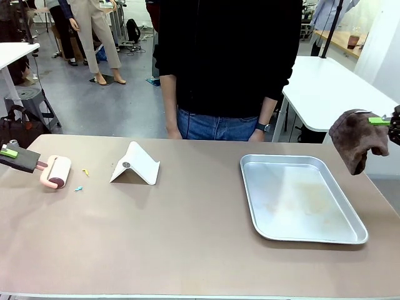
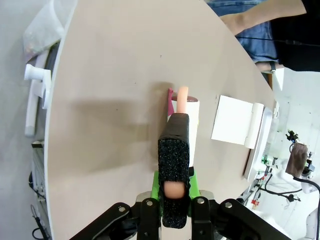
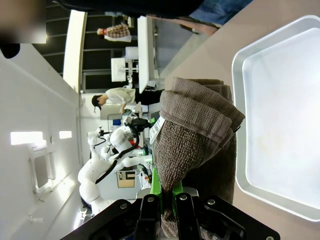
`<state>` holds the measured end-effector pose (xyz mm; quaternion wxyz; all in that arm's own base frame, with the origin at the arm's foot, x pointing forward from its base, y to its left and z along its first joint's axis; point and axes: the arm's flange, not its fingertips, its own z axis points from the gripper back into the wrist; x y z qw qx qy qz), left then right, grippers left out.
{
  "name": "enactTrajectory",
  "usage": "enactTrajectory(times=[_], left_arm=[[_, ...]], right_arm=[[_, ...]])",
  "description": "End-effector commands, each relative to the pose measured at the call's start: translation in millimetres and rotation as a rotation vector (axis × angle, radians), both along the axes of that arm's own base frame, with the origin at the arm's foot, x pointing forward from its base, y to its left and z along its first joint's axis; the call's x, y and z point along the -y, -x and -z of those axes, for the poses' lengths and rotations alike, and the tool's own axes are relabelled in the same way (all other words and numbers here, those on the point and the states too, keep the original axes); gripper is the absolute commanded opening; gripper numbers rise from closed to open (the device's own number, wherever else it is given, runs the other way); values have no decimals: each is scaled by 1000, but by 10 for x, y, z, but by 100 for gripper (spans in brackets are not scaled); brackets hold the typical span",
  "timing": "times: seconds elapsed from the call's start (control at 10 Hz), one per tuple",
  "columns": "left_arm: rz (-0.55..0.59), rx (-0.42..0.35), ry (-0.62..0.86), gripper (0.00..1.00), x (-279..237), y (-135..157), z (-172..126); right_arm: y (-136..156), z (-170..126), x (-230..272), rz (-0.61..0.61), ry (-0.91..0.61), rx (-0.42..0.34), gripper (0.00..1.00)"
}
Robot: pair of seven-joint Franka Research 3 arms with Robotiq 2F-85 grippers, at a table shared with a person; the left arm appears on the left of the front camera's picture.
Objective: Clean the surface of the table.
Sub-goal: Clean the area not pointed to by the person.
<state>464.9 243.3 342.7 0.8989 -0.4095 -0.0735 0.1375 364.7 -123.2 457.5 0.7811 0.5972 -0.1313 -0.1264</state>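
Worktop [image 1: 187, 231]: the beige top spans the whole front view and is the surface to be cleaned.
Left end effector [image 1: 9, 152]: clamped on the roller's pink handle at the worktop's left end. Gripping the handle probably leaves the drum free to turn.
Roller [image 1: 56, 172]: the drum sits low at the worktop, but I cannot tell if it touches.
Bits [image 1: 86, 172]: a yellow speck and a blue one lie just beside the roller, likely the debris it is meant to pick up.
Right end effector [image 1: 382, 120]: clamped on a brown cloth [image 1: 356, 137], raised past the worktop's right edge. The cloth hangs free, seemingly kept ready for wiping.
Tray [image 1: 304, 157]: bare and resting on the right half.
Stand [image 1: 136, 164]: a white folded piece between roller and tray, which looks to be in the way of a sweep.
Person [image 1: 225, 56]: standing at the far side with hands down.
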Motion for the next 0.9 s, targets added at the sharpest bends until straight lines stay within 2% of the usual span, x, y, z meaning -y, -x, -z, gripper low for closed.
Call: enactTrajectory(times=[0.0,0.8], left_arm=[[7,-54,-40,22,93,-94,218],[98,-43,-2,22,724,-253,358]], right_arm=[[13,-42,-6,1,-2,5,9],[13,-42,-6,1,-2,5,9]])
